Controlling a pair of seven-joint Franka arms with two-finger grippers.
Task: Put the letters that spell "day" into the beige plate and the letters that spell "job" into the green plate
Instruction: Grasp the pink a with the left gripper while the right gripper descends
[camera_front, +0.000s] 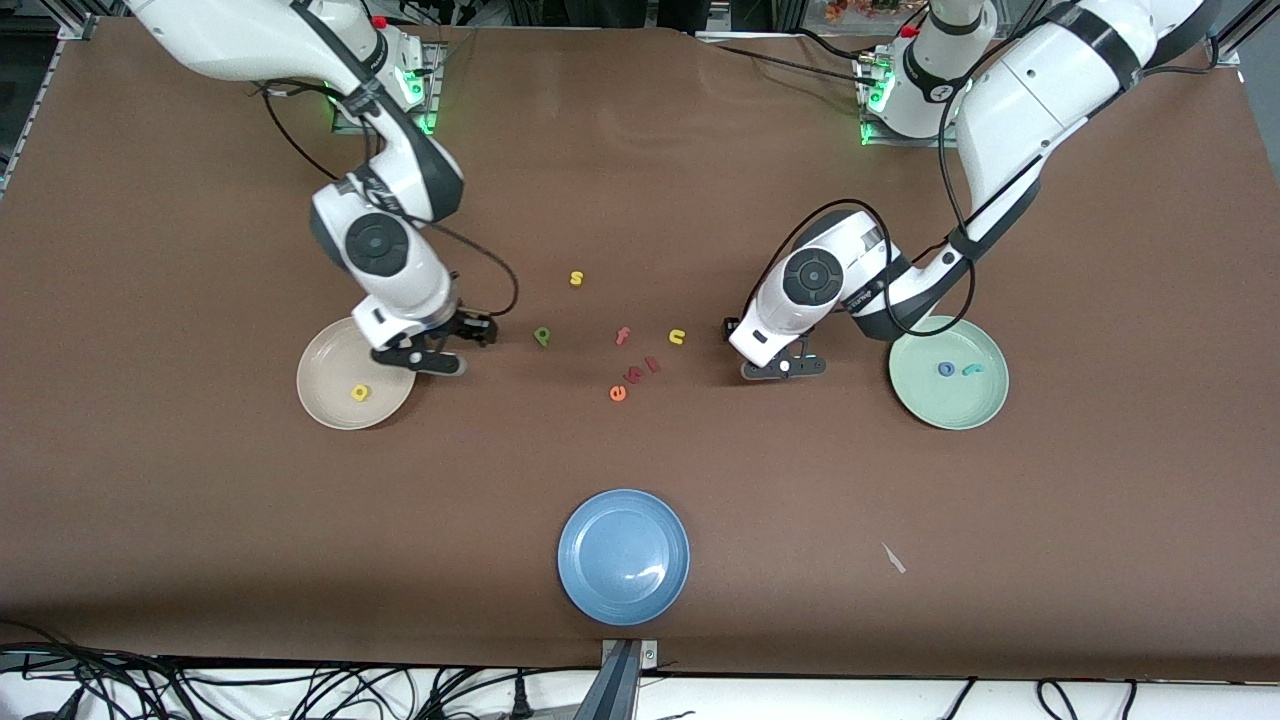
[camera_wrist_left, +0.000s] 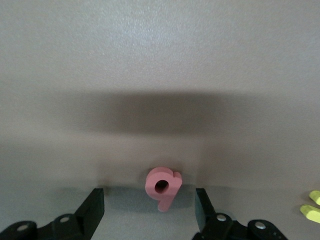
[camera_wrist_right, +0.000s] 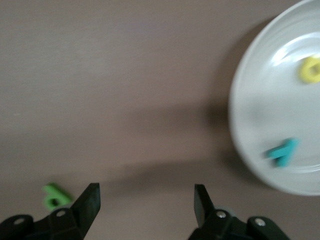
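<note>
The left gripper (camera_wrist_left: 149, 212) hangs low over the table (camera_front: 200, 520), between the loose letters in the middle and the green plate (camera_front: 975, 408). Its two fingers (camera_wrist_left: 92, 207) are apart and hold nothing. The salmon "b" (camera_wrist_left: 162, 186) lies flat on the table between them, and neither finger touches it. The yellow "u" (camera_wrist_left: 311, 206) lies near, off to one side.

The right gripper (camera_wrist_right: 146, 210) is over the table just beside the beige plate (camera_front: 325, 400), on the side toward the middle. Its fingers (camera_wrist_right: 89, 202) are apart too, with nothing in them. The green "d" (camera_wrist_right: 55, 196) lies on the table near this gripper, toward the middle.

In the beige plate lie the yellow "a" (camera_front: 360, 392) and the teal "y" (camera_wrist_right: 282, 151). The arm hides the "y" from the front camera.

In the green plate lie the blue "o" (camera_front: 945, 369) and the teal "j" (camera_front: 971, 369), close together.

In the middle of the table lie the yellow "s" (camera_front: 576, 278), the pink "f" (camera_front: 622, 336) and the orange "e" (camera_front: 618, 393).

A blue plate (camera_front: 600, 580) sits nearest the front camera.
</note>
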